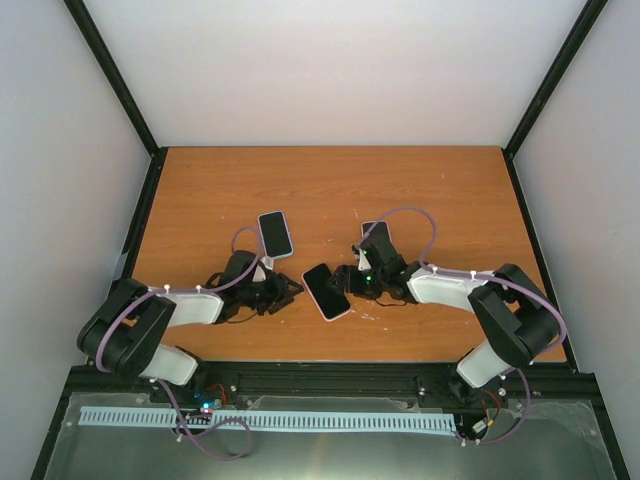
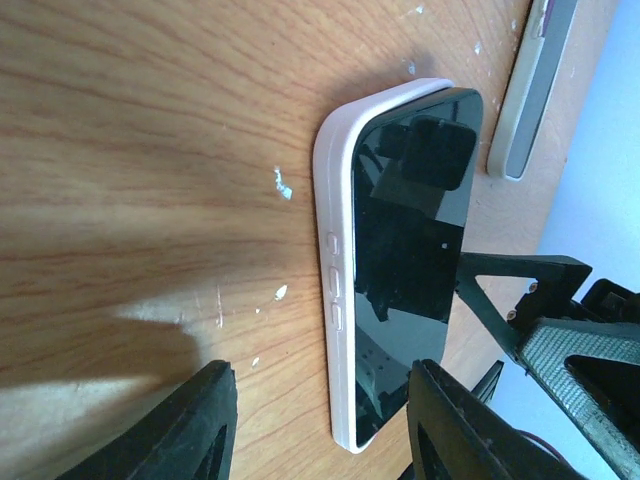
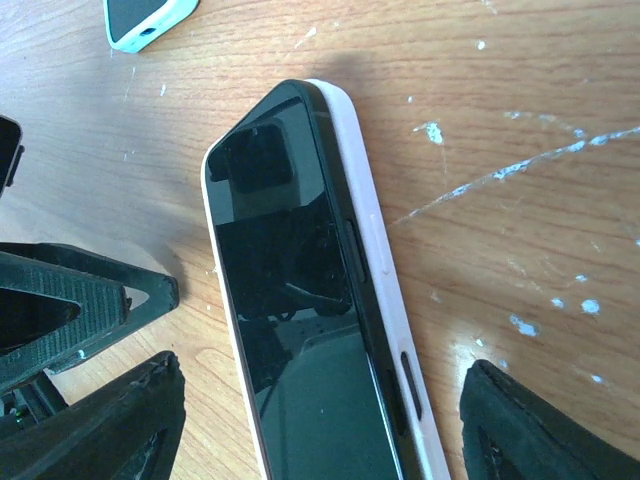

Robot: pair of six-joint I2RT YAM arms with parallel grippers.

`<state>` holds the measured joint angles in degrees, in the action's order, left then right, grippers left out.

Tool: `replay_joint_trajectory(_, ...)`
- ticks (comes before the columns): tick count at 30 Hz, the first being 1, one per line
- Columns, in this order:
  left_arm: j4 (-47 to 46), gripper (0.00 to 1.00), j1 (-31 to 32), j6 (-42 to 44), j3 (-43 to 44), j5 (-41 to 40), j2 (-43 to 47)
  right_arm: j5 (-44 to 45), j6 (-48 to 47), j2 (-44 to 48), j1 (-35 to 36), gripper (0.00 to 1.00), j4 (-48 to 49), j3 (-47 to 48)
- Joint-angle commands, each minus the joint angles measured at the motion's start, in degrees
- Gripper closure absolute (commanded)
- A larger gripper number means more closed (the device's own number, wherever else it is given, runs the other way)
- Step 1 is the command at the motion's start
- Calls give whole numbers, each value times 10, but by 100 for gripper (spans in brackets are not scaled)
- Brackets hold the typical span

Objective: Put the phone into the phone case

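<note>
Phone (image 1: 327, 291) in its pink phone case (image 3: 375, 230) lies diagonally on the worktop (image 1: 330, 190) between both tools. The right tool (image 1: 347, 282) straddles it, released; the left tool (image 1: 291, 292), also released, waits opposite.

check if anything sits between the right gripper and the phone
nothing visible does: the phone lies in its case on the table, directly between the open fingers of the right gripper
</note>
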<state>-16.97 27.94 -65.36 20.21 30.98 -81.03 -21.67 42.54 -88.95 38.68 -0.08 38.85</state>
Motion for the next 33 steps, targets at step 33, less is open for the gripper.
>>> replay_joint_trajectory(33, -181, 62, 41, -42, -14, 63, -123, -171, 170, -45, 6, 27, 291, -46)
